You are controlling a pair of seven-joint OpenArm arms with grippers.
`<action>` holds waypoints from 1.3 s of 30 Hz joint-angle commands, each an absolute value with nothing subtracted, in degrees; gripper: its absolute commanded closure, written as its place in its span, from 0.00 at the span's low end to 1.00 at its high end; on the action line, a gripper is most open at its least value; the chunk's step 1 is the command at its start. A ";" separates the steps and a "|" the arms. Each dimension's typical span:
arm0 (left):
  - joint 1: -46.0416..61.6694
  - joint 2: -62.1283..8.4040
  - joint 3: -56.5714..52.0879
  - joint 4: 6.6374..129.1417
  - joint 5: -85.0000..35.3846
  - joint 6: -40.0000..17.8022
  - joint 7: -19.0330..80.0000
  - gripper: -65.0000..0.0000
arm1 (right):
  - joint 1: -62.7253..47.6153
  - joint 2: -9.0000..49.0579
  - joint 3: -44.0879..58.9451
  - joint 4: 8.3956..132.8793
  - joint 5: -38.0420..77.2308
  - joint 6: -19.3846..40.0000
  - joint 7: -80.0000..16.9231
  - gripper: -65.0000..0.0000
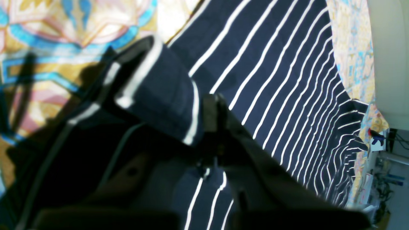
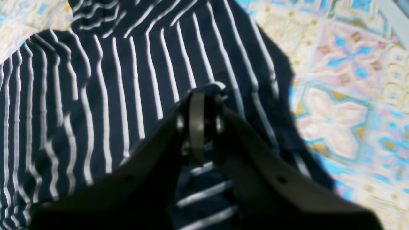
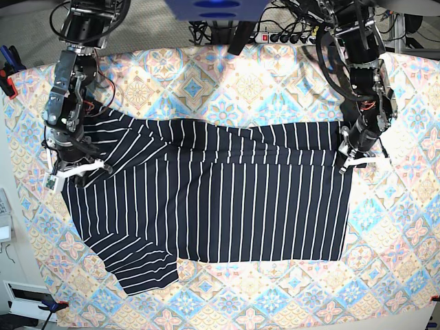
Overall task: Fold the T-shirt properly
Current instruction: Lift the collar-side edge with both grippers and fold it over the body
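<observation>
The T-shirt (image 3: 227, 199), dark navy with thin white stripes, lies spread across the middle of the table, its upper part folded over along a horizontal line. My left gripper (image 3: 350, 159) is at the shirt's right edge, shut on a pinched fold of the fabric; in the left wrist view (image 1: 211, 110) cloth (image 1: 271, 80) drapes over one finger. My right gripper (image 3: 72, 168) is at the shirt's left edge, shut on a small bunch of the striped fabric (image 2: 127, 95), seen close in the right wrist view (image 2: 206, 92). Both hold the cloth low over the table.
The pastel floral-tile tablecloth (image 3: 275, 96) covers the table around the shirt. A power strip and cables (image 3: 289, 38) lie beyond the left edge. Clamps (image 3: 7, 69) sit at the left edge. A sleeve (image 3: 148, 268) sticks out at the front left.
</observation>
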State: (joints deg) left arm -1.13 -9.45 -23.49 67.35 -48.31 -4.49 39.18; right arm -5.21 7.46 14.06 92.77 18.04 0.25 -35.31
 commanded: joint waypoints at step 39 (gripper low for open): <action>17.54 -9.71 -24.04 80.40 -62.29 -4.97 38.64 0.33 | -25.98 9.98 10.59 105.54 18.07 0.31 -34.42 0.68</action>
State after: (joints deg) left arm 17.76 -9.23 -23.88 79.94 -62.00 -4.78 38.48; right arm -25.91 9.56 10.39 104.49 18.06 0.32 -35.77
